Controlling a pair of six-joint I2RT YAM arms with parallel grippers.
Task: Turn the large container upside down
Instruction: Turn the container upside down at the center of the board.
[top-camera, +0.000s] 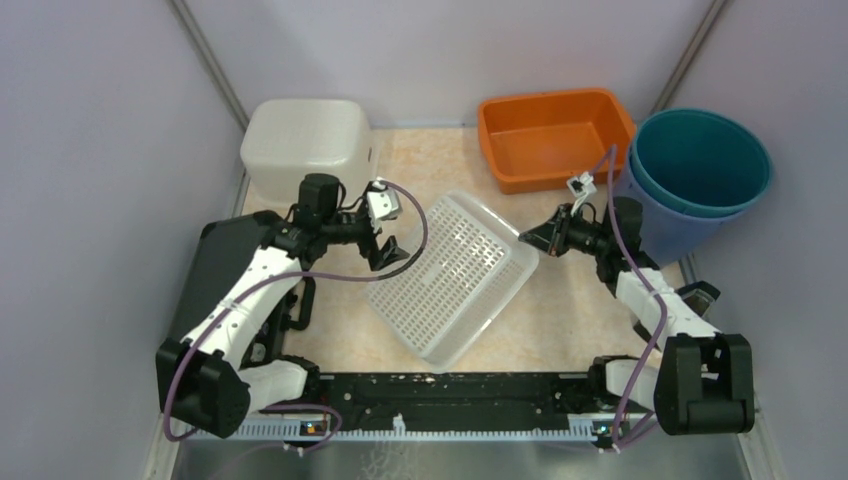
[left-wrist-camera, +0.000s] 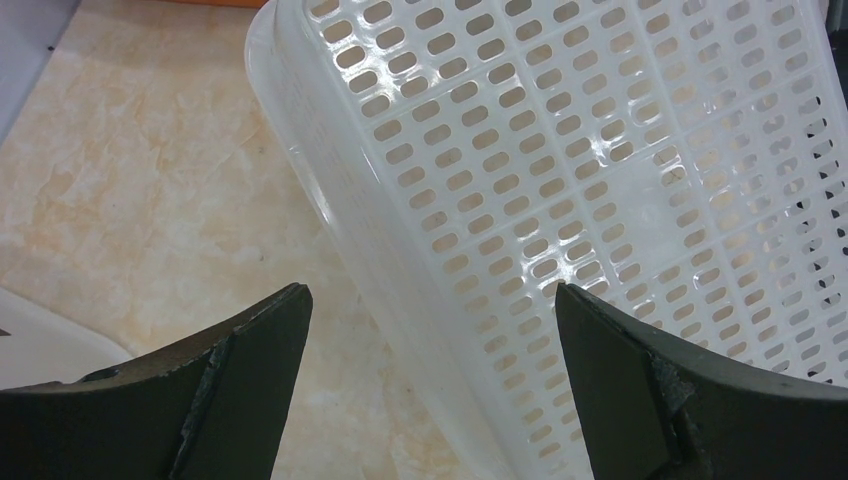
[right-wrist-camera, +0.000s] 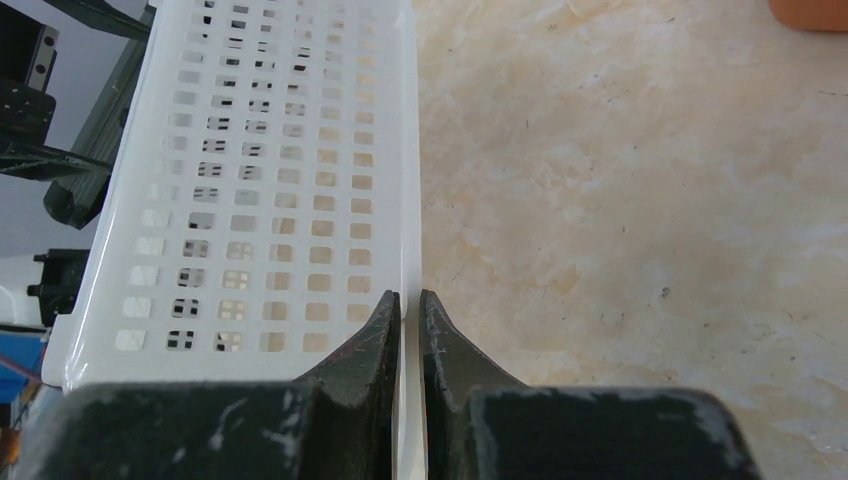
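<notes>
Two-handed job: right gripper (right-wrist-camera: 410, 300) is pinching the white basket (top-camera: 455, 275) by its 3 o'clock rim to tip it, left gripper (left-wrist-camera: 430, 295) is hovering wide open at 9 o'clock.

room and obstacles around the tilted basket

the white basket (top-camera: 455, 275) fills the middle of the table (top-camera: 570, 310). it is tilted, and its right rim is pinched in the right gripper (top-camera: 535, 238). the left gripper (top-camera: 392, 250) stands with jaws wide apart just beside the basket's left wall, and bare table shows between its fingers. at the back left the white box (top-camera: 305, 145) closes the corner, near the left arm. the orange tub (top-camera: 555, 135) and the stacked buckets (top-camera: 700, 170) block the back right, close behind the right arm. open table lies between the white box and the orange tub, and also in front of the basket on the right side.
</notes>
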